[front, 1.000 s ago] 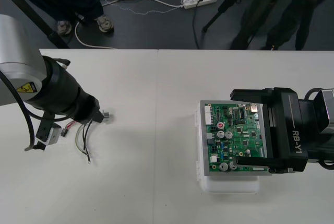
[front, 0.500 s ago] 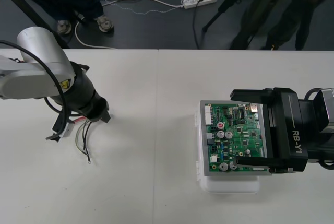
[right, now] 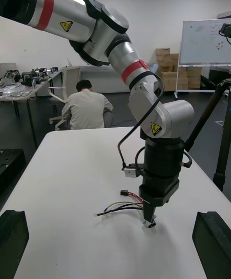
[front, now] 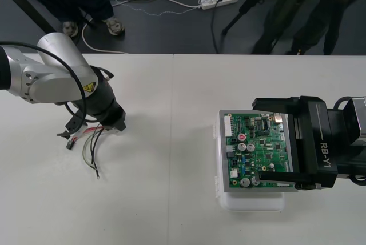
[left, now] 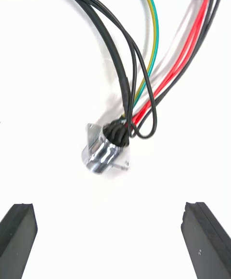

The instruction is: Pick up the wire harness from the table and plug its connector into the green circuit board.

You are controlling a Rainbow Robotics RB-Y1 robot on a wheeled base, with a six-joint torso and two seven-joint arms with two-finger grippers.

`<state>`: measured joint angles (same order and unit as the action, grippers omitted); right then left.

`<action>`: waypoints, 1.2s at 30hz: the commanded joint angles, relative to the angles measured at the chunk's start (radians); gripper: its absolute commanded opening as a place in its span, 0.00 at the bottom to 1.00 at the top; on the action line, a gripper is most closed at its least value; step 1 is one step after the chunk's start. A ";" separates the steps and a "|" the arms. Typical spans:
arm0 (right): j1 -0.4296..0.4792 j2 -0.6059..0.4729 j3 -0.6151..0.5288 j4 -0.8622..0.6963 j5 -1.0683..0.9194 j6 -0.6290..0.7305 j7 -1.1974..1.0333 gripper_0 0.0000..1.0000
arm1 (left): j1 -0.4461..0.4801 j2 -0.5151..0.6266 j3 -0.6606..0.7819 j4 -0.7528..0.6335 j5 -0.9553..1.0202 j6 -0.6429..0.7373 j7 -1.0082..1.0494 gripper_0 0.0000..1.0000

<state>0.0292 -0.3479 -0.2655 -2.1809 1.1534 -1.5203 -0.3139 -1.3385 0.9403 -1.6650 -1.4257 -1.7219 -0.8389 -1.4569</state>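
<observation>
The wire harness [front: 91, 149] lies on the table at the left, its thin wires fanned out and its small plug [front: 70, 145] at the left end. My left gripper [front: 116, 124] points straight down over the harness's right end. In the left wrist view the round metal socket [left: 103, 151] lies flat between and ahead of the wide-apart fingers [left: 19, 235], with nothing held. The green circuit board [front: 257, 142] sits on its white base [front: 251, 202] at the right. My right gripper [front: 257, 139] hovers open over the board.
The right wrist view looks across the table at the left gripper [right: 149, 217] standing over the socket [right: 151, 223], with the wires [right: 118, 206] beside it. Bare table lies between harness and board. A seam [front: 171, 142] runs down the tabletop.
The left arm has swung: its elbow link has come into view at the upper left, and the gripper has shifted slightly right and now covers the socket. The right arm has not moved.
</observation>
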 commanded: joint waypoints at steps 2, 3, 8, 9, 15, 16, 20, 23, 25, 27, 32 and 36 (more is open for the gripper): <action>0.009 0.003 -0.008 -0.010 0.003 0.009 -0.057 1.00 | -0.045 -0.070 -0.058 0.077 0.036 0.063 -0.200 0.88; 0.009 0.003 -0.008 -0.010 0.003 0.009 -0.057 1.00 | -0.045 -0.078 -0.064 0.090 0.047 0.063 -0.206 0.88; 0.011 0.003 -0.008 -0.010 0.000 0.009 -0.057 1.00 | -0.045 -0.098 -0.078 0.108 0.047 0.064 -0.269 0.89; 0.009 0.003 -0.008 -0.010 0.000 0.009 -0.057 1.00 | -0.045 -0.101 -0.079 0.113 0.048 0.064 -0.290 0.88; 0.009 0.003 -0.008 -0.010 -0.017 0.009 -0.057 1.00 | -0.045 -0.113 -0.105 0.131 0.047 0.069 -0.335 0.88; 0.011 0.003 -0.008 -0.010 -0.017 0.009 -0.057 1.00 | -0.045 -0.113 -0.111 0.131 0.047 0.073 -0.336 0.88; 0.009 0.003 -0.008 -0.010 -0.017 0.009 -0.059 1.00 | -0.045 -0.113 -0.139 0.134 0.044 0.104 -0.342 0.88; 0.009 0.003 -0.001 -0.010 -0.017 0.009 -0.063 1.00 | -0.045 -0.120 -0.154 0.137 0.044 0.119 -0.342 0.88; 0.009 0.003 0.006 -0.010 -0.017 0.009 -0.067 1.00 | -0.045 -0.124 -0.156 0.137 0.045 0.119 -0.342 0.88; 0.009 0.004 0.017 -0.010 -0.018 0.011 -0.070 1.00 | -0.045 -0.127 -0.156 0.139 0.044 0.119 -0.342 0.88; 0.009 0.003 0.042 -0.011 -0.018 0.035 -0.074 1.00 | -0.039 -0.127 -0.156 0.142 0.044 0.130 -0.342 0.87; 0.009 0.003 0.075 -0.010 -0.017 0.068 -0.079 1.00 | -0.025 -0.136 -0.156 0.165 0.028 0.146 -0.344 0.87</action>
<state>0.0292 -0.3479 -0.2362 -2.1809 1.1511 -1.4792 -0.3735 -1.3384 0.8295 -1.8095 -1.2862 -1.6840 -0.7444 -1.6947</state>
